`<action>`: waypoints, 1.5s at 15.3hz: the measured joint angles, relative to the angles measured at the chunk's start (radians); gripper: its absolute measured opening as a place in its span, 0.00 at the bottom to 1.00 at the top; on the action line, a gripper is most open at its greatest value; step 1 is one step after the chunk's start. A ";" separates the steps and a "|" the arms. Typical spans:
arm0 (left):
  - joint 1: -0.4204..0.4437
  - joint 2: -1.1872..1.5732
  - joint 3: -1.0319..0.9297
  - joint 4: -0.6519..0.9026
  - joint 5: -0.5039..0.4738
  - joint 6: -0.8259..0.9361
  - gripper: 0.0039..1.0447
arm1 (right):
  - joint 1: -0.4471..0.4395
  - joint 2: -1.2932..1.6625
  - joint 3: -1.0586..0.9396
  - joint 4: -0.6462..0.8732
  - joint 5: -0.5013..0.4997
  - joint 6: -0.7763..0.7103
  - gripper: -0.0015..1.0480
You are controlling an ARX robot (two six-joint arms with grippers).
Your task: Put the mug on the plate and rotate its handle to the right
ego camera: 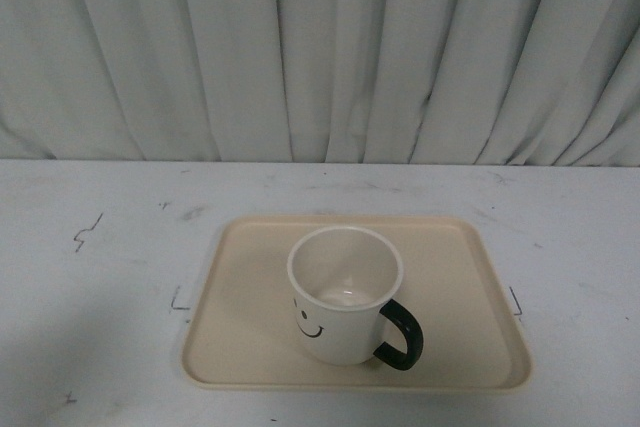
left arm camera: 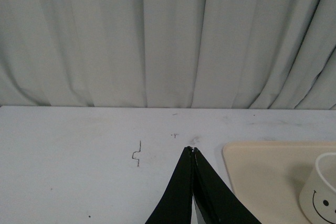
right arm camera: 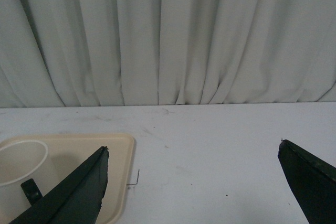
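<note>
Mug (ego camera: 345, 297) upright on plate (ego camera: 250, 347), near its middle, nothing visible inside. Plate holds only the mug. Handle (ego camera: 402, 335) points right and somewhat toward the plate's near edge.

Left tool (left arm camera: 193, 153): tips together, over bench (ego camera: 100, 277) left of plate. Right tool (right arm camera: 193, 147): tips wide apart, right of plate.

Risk: a further nudge at the handle could skid or tip the mug on the smooth plate.

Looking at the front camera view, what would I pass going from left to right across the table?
A dark squiggle mark on the white table → beige rectangular plastic tray, left rim → white round smiley-face mug → its thick black loop handle → the tray's right rim.
</note>
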 joint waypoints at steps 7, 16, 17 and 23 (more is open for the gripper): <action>0.000 -0.253 0.000 -0.238 0.000 0.000 0.01 | 0.000 0.000 0.000 0.000 0.000 0.000 0.94; 0.000 -0.486 0.002 -0.514 0.000 0.000 0.01 | 0.000 0.000 0.000 0.000 0.000 0.000 0.94; 0.000 -0.578 0.000 -0.583 0.001 0.000 0.01 | 0.000 0.000 0.000 0.000 0.001 0.000 0.94; 0.000 -0.580 0.000 -0.579 0.002 0.000 0.38 | 0.000 0.000 0.000 0.000 0.000 0.000 0.94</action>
